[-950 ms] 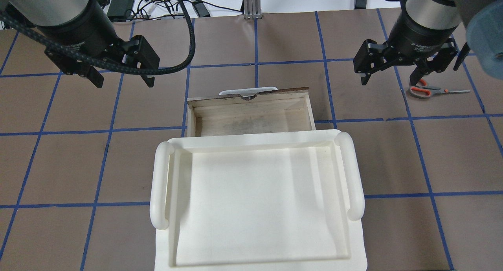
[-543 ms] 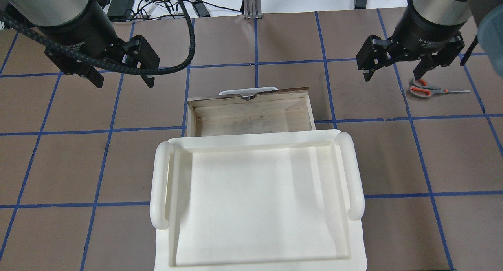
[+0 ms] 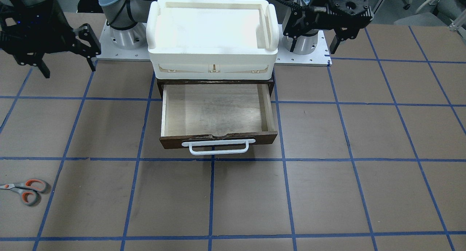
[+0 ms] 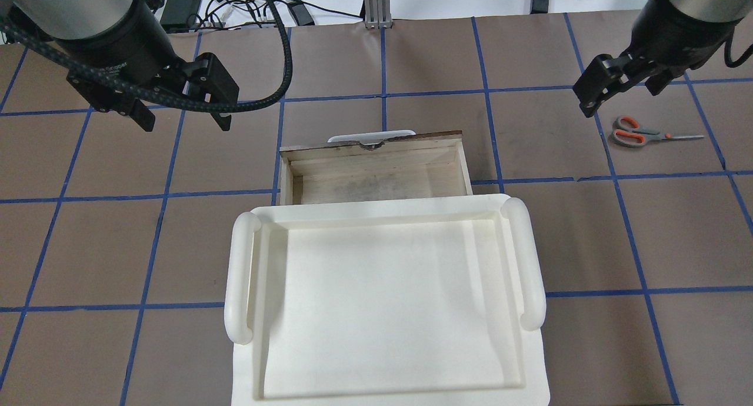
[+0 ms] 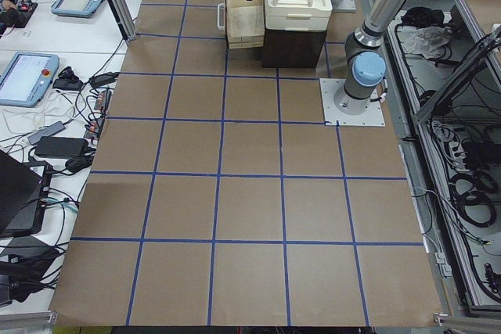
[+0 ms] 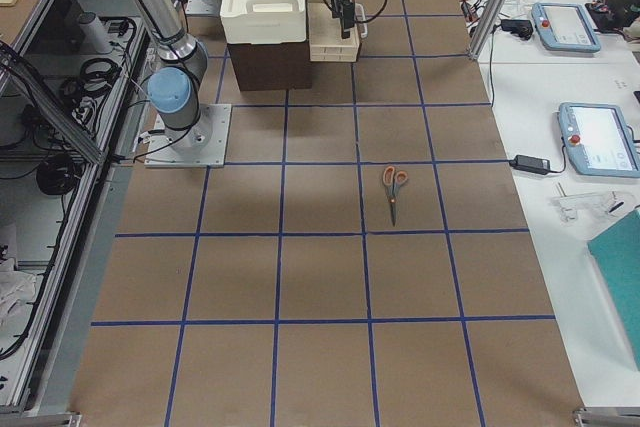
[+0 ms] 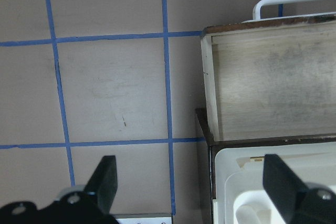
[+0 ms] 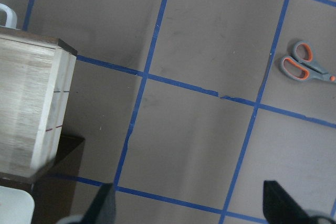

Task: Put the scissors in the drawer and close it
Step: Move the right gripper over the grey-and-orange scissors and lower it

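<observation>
The scissors [image 4: 638, 134], grey handles lined orange, lie flat on the brown mat at the right, blades pointing right. They also show in the front view [image 3: 27, 191] and the right wrist view [image 8: 304, 67]. The wooden drawer [image 4: 370, 142] stands pulled open, its pale inside bare, white bar handle [image 3: 215, 147] on its dark front. My right gripper [image 4: 620, 94] is open and empty, raised, just left of and beyond the scissors. My left gripper [image 4: 183, 120] is open and empty, raised left of the drawer.
A white plastic tray-like box [image 4: 241, 276] sits on top of the dark cabinet [image 3: 160, 84] that holds the drawer. Blue tape lines grid the mat. Cables and devices lie past the table's far edge [image 4: 247, 6].
My right gripper has swung right and away, turning, and no longer covers the scissors' handles. The left arm, the drawer and the scissors have not moved.
</observation>
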